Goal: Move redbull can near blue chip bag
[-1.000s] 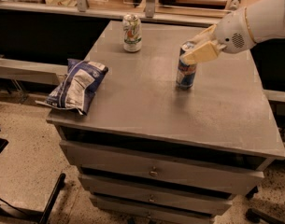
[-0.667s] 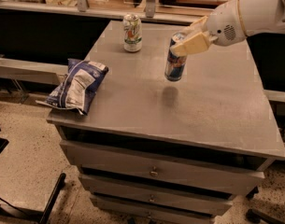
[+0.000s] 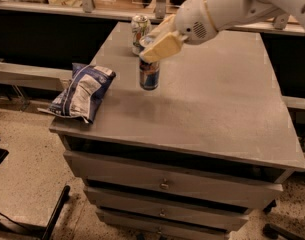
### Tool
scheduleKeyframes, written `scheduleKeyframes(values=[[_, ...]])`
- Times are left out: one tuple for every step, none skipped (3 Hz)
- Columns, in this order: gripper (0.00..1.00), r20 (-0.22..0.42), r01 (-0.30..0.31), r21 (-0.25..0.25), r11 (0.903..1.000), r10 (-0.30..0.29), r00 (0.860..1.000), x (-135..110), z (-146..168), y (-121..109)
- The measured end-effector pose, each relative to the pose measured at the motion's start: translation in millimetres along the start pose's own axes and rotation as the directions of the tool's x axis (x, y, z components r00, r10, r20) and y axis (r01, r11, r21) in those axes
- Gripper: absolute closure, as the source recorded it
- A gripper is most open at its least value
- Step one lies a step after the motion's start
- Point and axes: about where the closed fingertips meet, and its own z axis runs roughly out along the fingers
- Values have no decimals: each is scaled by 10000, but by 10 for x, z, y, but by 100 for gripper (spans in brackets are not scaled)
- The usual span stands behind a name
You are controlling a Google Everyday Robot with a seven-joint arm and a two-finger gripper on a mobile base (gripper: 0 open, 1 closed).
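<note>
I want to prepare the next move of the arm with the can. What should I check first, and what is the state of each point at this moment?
1. Grip: the end effector is closed on the top of the redbull can: ok.
2. The can is upright: ok.
3. The can's bottom is resting on the table: cannot tell.
4. There is bare tabletop between the can and the blue chip bag for setting it down: ok.
5. The white and green can stands behind, out of the way toward the bag: ok.
</note>
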Motion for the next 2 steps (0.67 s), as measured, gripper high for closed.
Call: scheduleKeyframes(values=[[100, -531, 371, -764, 9964, -412, 9977, -53, 425, 229], [82, -644, 344, -1614, 9863, -453, 9969, -57, 713, 402]])
